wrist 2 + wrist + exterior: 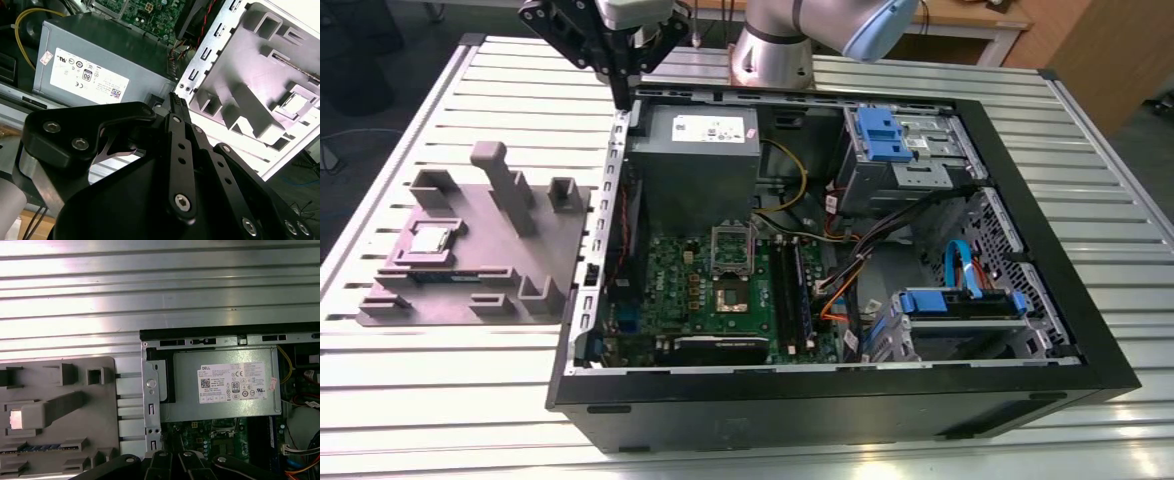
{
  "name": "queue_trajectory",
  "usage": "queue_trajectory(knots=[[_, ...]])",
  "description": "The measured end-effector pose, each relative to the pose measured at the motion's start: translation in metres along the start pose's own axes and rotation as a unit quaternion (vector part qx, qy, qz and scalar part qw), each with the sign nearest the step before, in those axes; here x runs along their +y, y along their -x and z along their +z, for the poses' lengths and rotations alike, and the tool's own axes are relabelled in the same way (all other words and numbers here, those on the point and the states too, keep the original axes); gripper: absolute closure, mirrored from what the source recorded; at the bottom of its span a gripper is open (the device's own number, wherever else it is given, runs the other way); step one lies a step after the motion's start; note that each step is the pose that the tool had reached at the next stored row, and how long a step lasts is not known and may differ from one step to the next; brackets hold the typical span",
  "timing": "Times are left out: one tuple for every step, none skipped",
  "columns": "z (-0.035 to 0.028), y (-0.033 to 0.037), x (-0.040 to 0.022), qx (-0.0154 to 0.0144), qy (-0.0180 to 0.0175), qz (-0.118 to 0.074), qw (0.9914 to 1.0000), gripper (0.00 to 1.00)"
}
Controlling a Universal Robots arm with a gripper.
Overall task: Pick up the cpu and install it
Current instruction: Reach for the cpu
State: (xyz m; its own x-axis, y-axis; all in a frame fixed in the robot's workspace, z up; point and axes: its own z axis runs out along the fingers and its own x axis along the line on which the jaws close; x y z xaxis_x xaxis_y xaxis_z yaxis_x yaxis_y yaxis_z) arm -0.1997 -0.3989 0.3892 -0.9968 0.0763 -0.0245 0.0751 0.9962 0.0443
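Note:
The cpu point(430, 240) is a small silver square lying in a recess of the grey fixture block point(520, 262) on the table, at the exterior view's left. It shows as a bright square in the first wrist view point(16, 419) and in the second wrist view point(300, 104). My gripper point(624, 98) hangs high over the back left corner of the open computer case point(1014, 300), far from the cpu, its black fingers point(176, 107) pressed together and holding nothing. The motherboard socket point(731, 292) lies open with its lid raised, below the power supply.
A grey power-supply box point(696, 150) with a white label sits at the case's back left. Black memory sticks point(787, 285), cables and blue drive brackets point(878, 135) fill the case. The fixture has a tall upright post point(500, 180). The table point(454, 400) is ribbed metal.

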Motion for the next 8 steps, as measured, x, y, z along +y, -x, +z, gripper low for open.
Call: queue_trajectory(knots=[[0.0000, 0.0000, 0.0000, 0.0000, 0.0000, 0.000, 1.00000, 0.90], [0.0000, -0.0001, 0.0000, 0.0000, 0.0000, 0.000, 1.00000, 0.90], [0.0000, -0.0001, 0.0000, 0.0000, 0.0000, 0.000, 1.00000, 0.90], [0.0000, -0.0001, 0.0000, 0.0000, 0.0000, 0.000, 1.00000, 0.90], [0.0000, -0.0001, 0.0000, 0.0000, 0.0000, 0.000, 1.00000, 0.90], [0.0000, -0.0002, 0.0000, 0.0000, 0.0000, 0.000, 1.00000, 0.90], [0.0000, -0.0002, 0.0000, 0.0000, 0.0000, 0.000, 1.00000, 0.90], [0.0000, -0.0002, 0.0000, 0.0000, 0.0000, 0.000, 1.00000, 0.90]])
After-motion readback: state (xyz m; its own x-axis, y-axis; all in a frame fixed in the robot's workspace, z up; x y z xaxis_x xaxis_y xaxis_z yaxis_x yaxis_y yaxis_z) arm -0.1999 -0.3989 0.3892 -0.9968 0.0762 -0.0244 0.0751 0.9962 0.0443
